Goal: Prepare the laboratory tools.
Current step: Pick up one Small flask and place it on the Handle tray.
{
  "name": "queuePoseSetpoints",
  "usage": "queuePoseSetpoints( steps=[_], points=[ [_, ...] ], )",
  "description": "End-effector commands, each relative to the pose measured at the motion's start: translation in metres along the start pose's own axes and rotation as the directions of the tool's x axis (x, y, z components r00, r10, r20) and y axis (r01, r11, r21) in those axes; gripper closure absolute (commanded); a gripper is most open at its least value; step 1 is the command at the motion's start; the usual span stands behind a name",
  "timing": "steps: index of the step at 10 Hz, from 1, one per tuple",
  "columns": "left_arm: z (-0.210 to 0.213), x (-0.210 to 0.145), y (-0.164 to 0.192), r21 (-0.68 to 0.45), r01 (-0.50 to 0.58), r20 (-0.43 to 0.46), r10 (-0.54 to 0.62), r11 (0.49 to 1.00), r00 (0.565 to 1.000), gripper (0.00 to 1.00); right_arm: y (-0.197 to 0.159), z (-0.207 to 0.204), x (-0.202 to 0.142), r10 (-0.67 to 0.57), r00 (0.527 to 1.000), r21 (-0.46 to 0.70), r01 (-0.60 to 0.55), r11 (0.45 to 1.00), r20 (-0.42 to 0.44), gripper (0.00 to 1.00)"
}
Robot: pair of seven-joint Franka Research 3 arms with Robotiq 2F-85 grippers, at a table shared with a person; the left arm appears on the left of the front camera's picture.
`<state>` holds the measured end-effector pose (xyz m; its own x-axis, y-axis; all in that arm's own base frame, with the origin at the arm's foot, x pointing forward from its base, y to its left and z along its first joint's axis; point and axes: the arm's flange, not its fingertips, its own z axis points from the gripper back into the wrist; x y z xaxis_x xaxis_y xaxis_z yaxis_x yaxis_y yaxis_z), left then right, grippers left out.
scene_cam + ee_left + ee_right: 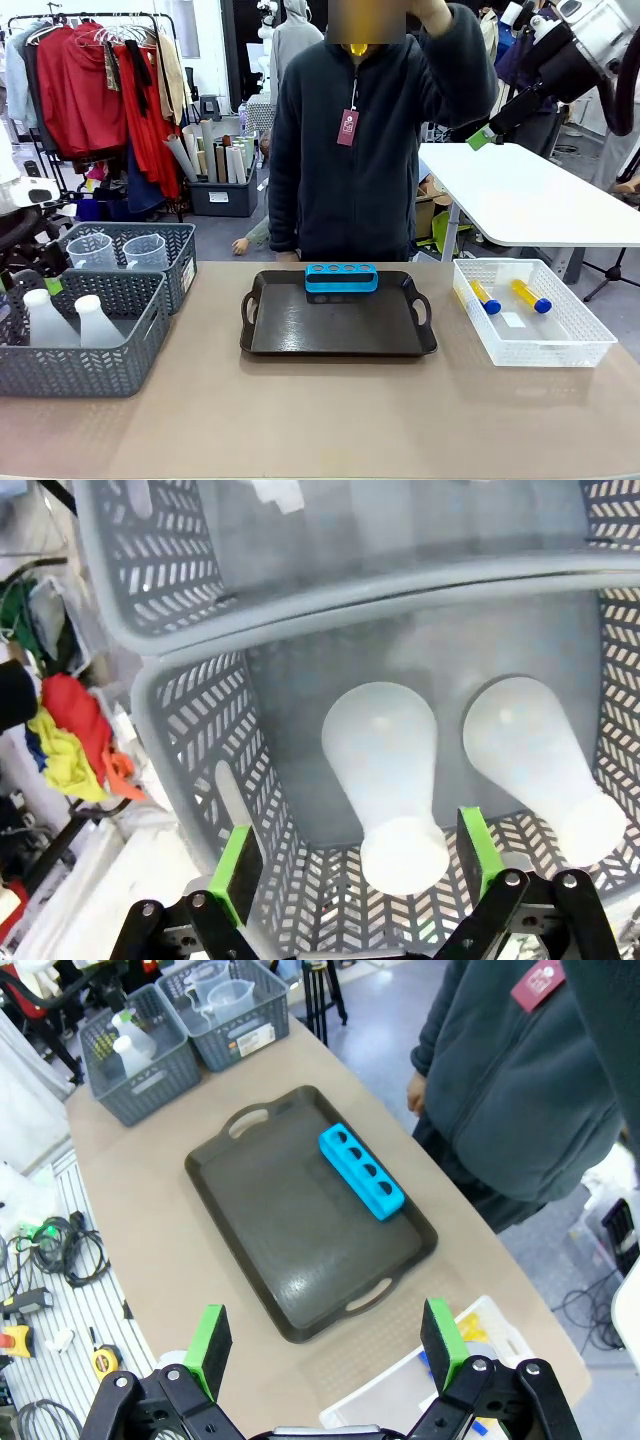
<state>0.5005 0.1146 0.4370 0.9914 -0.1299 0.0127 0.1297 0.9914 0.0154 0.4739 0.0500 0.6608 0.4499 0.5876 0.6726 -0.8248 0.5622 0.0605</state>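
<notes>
Two translucent white conical flasks stand in the near grey mesh basket. My left gripper hangs open right above them, its green pads on either side of the left flask's neck without touching it. Two clear beakers sit in the far grey basket. The blue four-hole rack lies on the far edge of the black tray. Two amber tubes with blue caps lie in the white basket. My right gripper is open and empty, high above the table's right side.
A person in a dark fleece stands at the far edge behind the tray, one arm raised. A white table stands at the back right and a clothes rack at the back left. Bare tabletop lies in front of the tray and between it and the baskets.
</notes>
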Motion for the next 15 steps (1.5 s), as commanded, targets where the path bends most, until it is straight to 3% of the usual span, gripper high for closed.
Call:
queuePoseSetpoints(
  steps=[1, 7, 8, 12, 13, 15],
  points=[
    [-0.006, -0.009, -0.001, -0.007, -0.036, -0.003, 0.036, 0.999, 0.999, 0.0, 0.001, 0.002, 0.0, 0.004, 1.0, 0.0, -0.004, 1.0, 0.002, 0.0],
    [-0.014, -0.018, -0.006, -0.022, -0.063, 0.047, 0.064, 0.998, 0.997, 0.0, 0.001, 0.002, 0.0, 0.004, 1.0, 0.0, -0.004, 1.0, 0.002, 0.0],
    [-0.016, -0.018, -0.007, 0.0, -0.058, 0.052, 0.058, 0.998, 0.997, 0.11, 0.001, 0.002, 0.0, 0.004, 1.0, 0.0, -0.004, 1.0, 0.002, 0.0],
    [-0.016, -0.017, -0.009, 0.018, -0.043, 0.054, 0.042, 0.999, 0.998, 0.91, 0.001, 0.002, 0.0, 0.004, 1.0, 0.0, -0.004, 1.0, 0.002, 0.0],
    [-0.016, -0.017, -0.01, 0.021, -0.041, 0.056, 0.04, 0.999, 0.998, 1.0, 0.001, 0.002, 0.0, 0.004, 1.0, 0.0, -0.004, 1.0, 0.002, 0.0],
    [-0.016, -0.016, -0.009, 0.018, -0.039, 0.055, 0.038, 0.999, 0.998, 1.0, 0.001, 0.002, 0.0, 0.004, 1.0, 0.0, -0.004, 1.0, 0.002, 0.0]
  ],
)
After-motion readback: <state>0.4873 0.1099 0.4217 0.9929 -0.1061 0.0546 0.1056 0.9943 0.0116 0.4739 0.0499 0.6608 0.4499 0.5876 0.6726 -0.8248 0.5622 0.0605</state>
